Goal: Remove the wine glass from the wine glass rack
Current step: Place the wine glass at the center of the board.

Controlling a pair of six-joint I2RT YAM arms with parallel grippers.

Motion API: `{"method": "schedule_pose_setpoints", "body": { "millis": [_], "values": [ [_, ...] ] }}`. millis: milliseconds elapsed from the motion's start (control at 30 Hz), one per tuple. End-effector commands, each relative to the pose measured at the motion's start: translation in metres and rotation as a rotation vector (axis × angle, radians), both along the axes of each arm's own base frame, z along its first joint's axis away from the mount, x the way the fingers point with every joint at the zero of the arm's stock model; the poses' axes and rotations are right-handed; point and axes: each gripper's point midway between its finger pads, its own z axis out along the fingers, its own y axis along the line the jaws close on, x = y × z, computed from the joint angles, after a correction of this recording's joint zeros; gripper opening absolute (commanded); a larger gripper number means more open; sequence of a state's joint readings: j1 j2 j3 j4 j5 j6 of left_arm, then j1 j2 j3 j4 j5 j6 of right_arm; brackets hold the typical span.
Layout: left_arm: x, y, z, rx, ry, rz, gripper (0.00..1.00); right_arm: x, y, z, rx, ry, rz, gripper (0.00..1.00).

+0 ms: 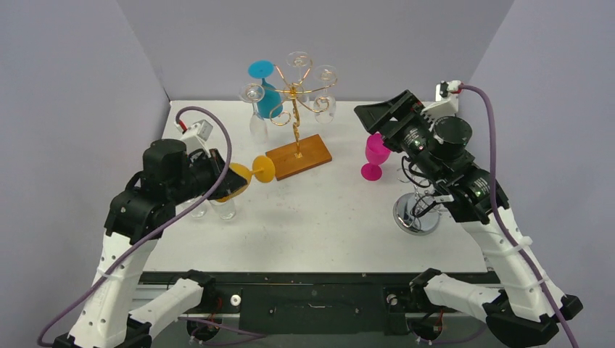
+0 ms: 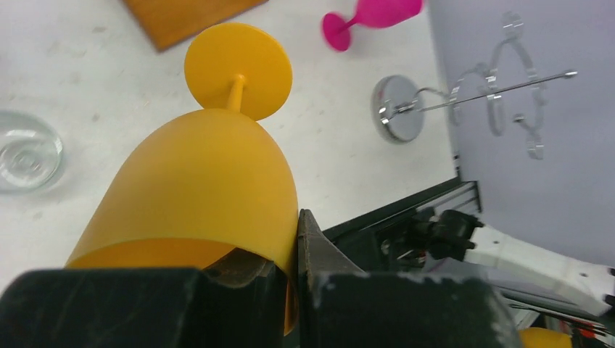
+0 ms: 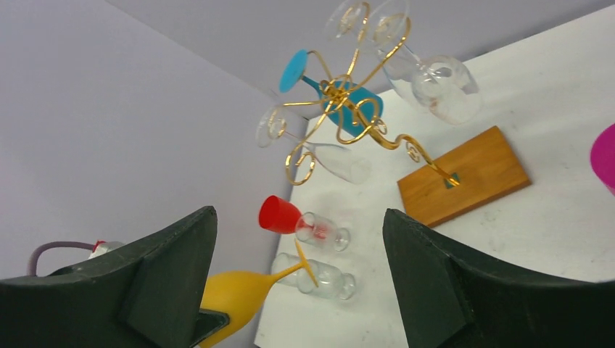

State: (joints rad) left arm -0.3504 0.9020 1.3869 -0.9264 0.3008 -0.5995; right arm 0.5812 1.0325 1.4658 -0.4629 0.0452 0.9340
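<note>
Two claws, two different states. The left claw is clamped narrow on the rim of a yellow wine glass, one finger inside the bowl and one outside. The glass lies roughly level above the surface, with its foot pointing at the wooden base of the wine glass rack, well above it and not touching. The right claw stands wide and holds nothing. It hovers high above the level of a pink wine glass, which stands upright on the surface, free of the fingers.

Further out, the gold rack sits at the far middle of the surface. A blue glass and several clear glasses hang upside down from its curled arms. A chrome stand sits under the right arm.

As I judge it, the yellow glass is already off the rack, so the step in hand is carrying it away and setting it down. The next move calls for turning the wrist to bring the foot down flat on a bare patch of surface. That patch should be away from the wooden base and from the clear glasses standing by the left arm. Only then should the fingers part.
</note>
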Motion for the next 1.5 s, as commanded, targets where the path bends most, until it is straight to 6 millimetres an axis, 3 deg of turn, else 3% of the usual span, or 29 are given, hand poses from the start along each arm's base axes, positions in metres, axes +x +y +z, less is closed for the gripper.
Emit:
{"method": "schedule_pose_setpoints", "body": {
  "millis": [0, 300, 567, 1033, 1467],
  "values": [
    [-0.018, 0.035, -0.052, 0.262, 0.161, 0.082, 0.0, 0.012, -0.005, -0.018, -0.125, 0.017, -0.036, 0.79],
    [-0.018, 0.041, -0.118, 0.522, 0.327, 0.055, 0.0, 0.022, -0.004, -0.029, -0.18, 0.033, -0.051, 0.79],
    [-0.017, 0.024, -0.169, 0.622, 0.437, -0.033, 0.0, 0.032, -0.004, -0.042, -0.221, 0.064, -0.032, 0.8],
    [-0.015, 0.018, -0.204, 0.701, 0.515, -0.102, 0.0, 0.047, -0.006, -0.063, -0.218, 0.11, 0.0, 0.79],
    [-0.01, 0.016, -0.216, 0.725, 0.527, -0.122, 0.14, 0.054, -0.003, -0.074, -0.215, 0.134, 0.01, 0.79]
  ]
}}
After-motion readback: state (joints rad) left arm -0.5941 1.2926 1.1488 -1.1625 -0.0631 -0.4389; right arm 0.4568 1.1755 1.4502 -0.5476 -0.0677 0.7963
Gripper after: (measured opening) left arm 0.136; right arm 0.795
